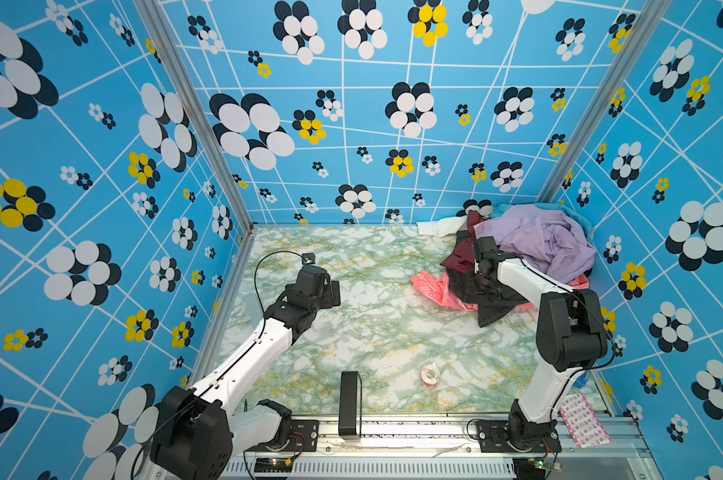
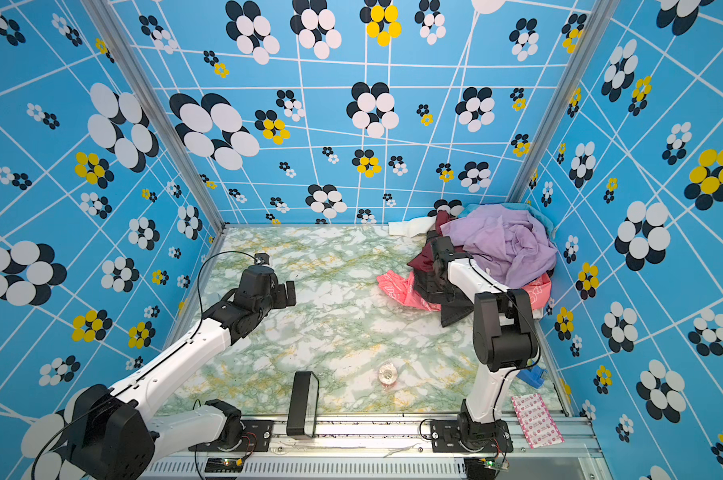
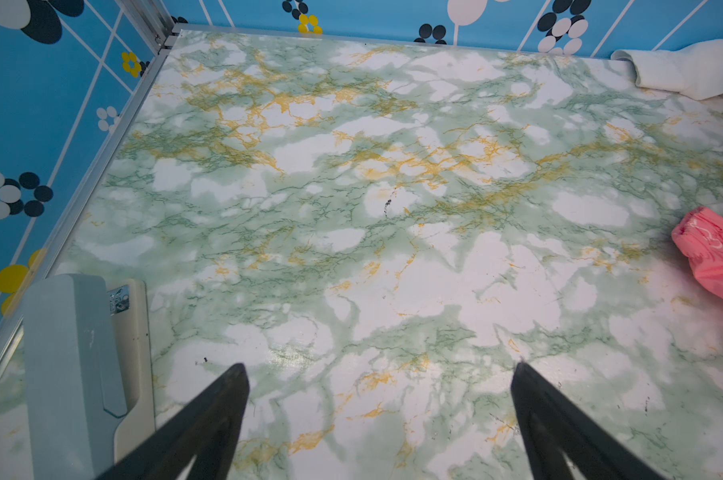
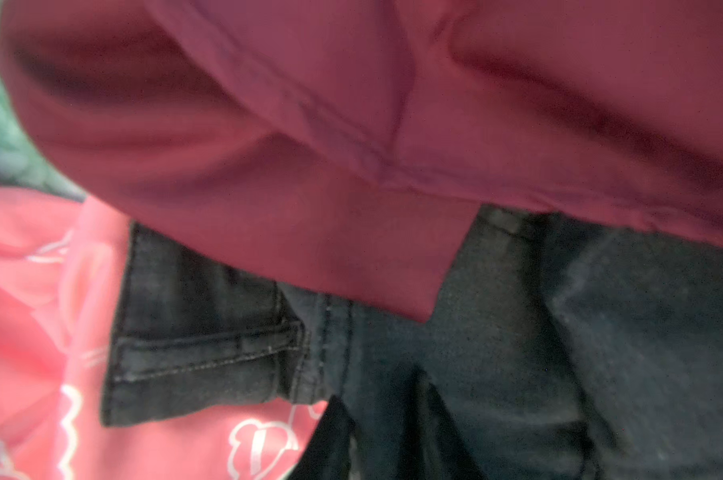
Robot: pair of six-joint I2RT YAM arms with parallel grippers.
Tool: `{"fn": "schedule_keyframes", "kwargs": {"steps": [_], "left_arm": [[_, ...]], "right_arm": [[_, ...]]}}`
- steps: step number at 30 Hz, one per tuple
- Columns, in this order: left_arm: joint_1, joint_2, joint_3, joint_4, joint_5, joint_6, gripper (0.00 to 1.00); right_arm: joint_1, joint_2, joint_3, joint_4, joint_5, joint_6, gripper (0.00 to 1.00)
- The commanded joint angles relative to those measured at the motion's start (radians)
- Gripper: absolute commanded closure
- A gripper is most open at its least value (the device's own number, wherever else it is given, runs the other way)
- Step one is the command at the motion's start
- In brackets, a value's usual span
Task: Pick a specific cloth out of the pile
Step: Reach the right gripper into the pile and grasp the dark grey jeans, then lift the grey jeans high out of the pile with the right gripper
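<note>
- Jeans (image 1: pixel 497 313): dark grey denim at the front of the pile (image 1: pixel 530 253), in the far right corner of the table (image 1: pixel 372 332). One corner juts forward onto the bare marble top. The rest lies under a maroon garment (image 1: pixel 459 257) and partly on a pink printed garment (image 1: pixel 430 289). The right wrist view shows the jeans (image 4: pixel 517 332) close up, with stitched seams and a folded hem, below the edge of the maroon garment (image 4: pixel 310 124).
- Stapler (image 3: pixel 73 374): grey-blue, lying by the left wall.
- Left claw (image 1: pixel 333 293): it hangs over the bare left half of the table, well apart from the pile. In the left wrist view its fingers (image 3: pixel 227 399) are spread wide with nothing between them.
- Black box (image 1: pixel 348 403): it stands upright at the front rail, near the middle. A roll of tape (image 1: pixel 429 374) lies flat to its right.
- Pile: a lilac shirt (image 1: pixel 559 237) lies on top and a white cloth (image 1: pixel 438 227) pokes out at the back left. Light blue fabric (image 1: pixel 576 212) sits against the wall.
- Right claw (image 4: pixel 380 415): it is down on the jeans, just below the maroon hem. Its dark fingers (image 4: pixel 330 440) stand close together with a fold of denim pinched between them, though that view is blurred.
- Pink-and-white packet (image 1: pixel 584 419): it lies on the rail at the front right.
</note>
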Motion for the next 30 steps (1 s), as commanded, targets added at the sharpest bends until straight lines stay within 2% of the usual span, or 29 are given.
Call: {"fn": "schedule_keyframes", "kwargs": {"steps": [1,7,15,20,24,30], "left_arm": [[-0.008,-0.016,0.029,-0.022,0.007,-0.013,0.01],[-0.010,-0.025,0.028,-0.030,0.007,-0.011,0.00],[-0.012,-0.053,0.018,-0.018,0.012,-0.012,0.00],[-0.014,-0.056,0.015,-0.016,0.013,-0.016,0.01],[-0.016,-0.061,0.012,-0.016,0.011,-0.016,0.01],[-0.017,-0.070,0.004,-0.010,0.011,-0.020,0.01]], "right_arm": [[-0.002,0.010,0.020,-0.006,-0.012,0.009,1.00],[-0.002,-0.085,0.026,-0.020,0.053,0.017,1.00],[-0.002,-0.401,0.027,0.097,0.210,0.016,1.00],[-0.001,-0.520,0.036,0.175,0.264,-0.006,1.00],[-0.002,-0.605,0.004,0.264,0.256,-0.013,1.00],[-0.002,-0.746,-0.085,0.433,0.180,-0.004,1.00]]}}
